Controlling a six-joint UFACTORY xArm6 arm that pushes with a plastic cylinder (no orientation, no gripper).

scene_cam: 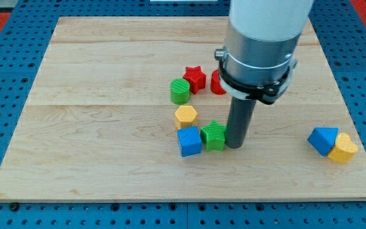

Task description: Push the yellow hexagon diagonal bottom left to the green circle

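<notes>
The yellow hexagon lies near the board's middle, just below and slightly right of the green circle, with a small gap between them. My tip rests on the board right of the green star, touching or nearly touching it, and to the lower right of the yellow hexagon. A blue cube sits directly below the yellow hexagon, against the green star's left side.
A red star sits right of the green circle. Another red block is partly hidden behind the arm. A blue triangle-like block and a yellow heart touch each other near the wooden board's right edge.
</notes>
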